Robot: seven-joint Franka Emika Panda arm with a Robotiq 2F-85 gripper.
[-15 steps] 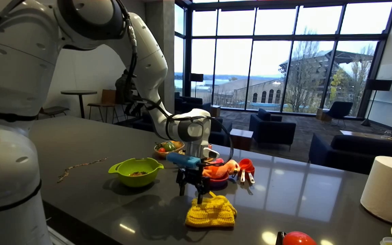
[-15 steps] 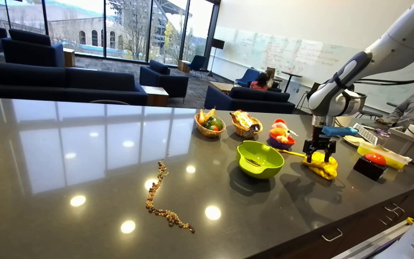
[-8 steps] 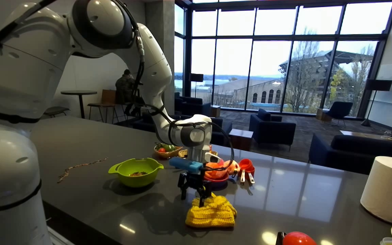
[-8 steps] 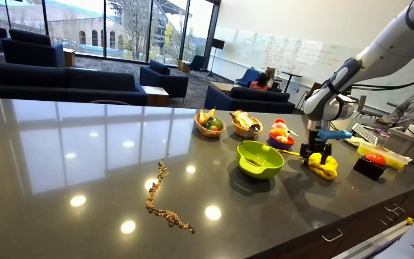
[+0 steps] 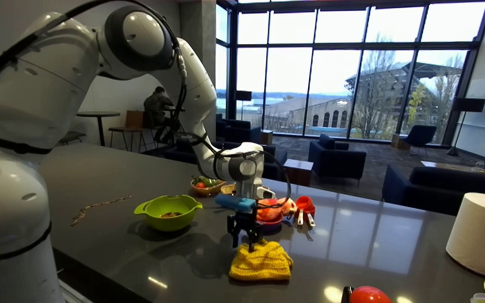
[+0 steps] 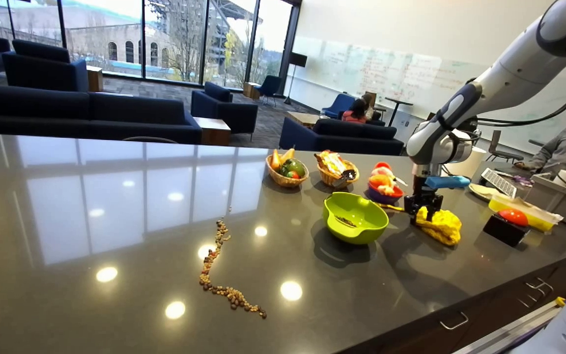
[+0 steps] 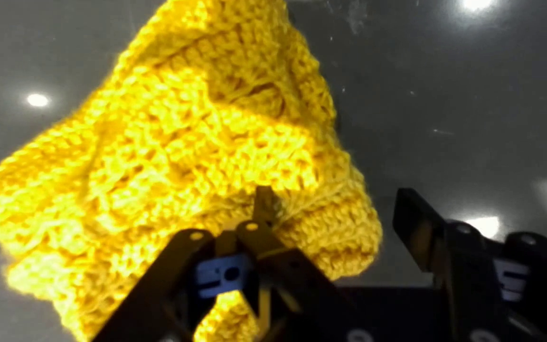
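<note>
Gleaming counter (image 6: 91, 314): dark grey, slick, reflective.
Green bowl (image 5: 166, 225): smooth, deep, its rim drawn into lips, small brownish bits (image 5: 171, 214) inside.
Woven basket (image 6: 283, 182): round, holding green, red and orange produce shapes (image 6: 290, 168).
Yellow crocheted piece (image 7: 169, 156): chunky ridged stitches, slumped on the counter beneath your gripper (image 5: 243, 245).
Gripper: black, angular, fingers apart, one over the stitches, one beyond their edge; contact unclear to you.
Purple bowl (image 6: 385, 198): rounded, soft-looking pink and orange shapes (image 6: 383, 182) atop.
Trail (image 6: 235, 297): tiny brown and tan pieces, loosely curving.
</note>
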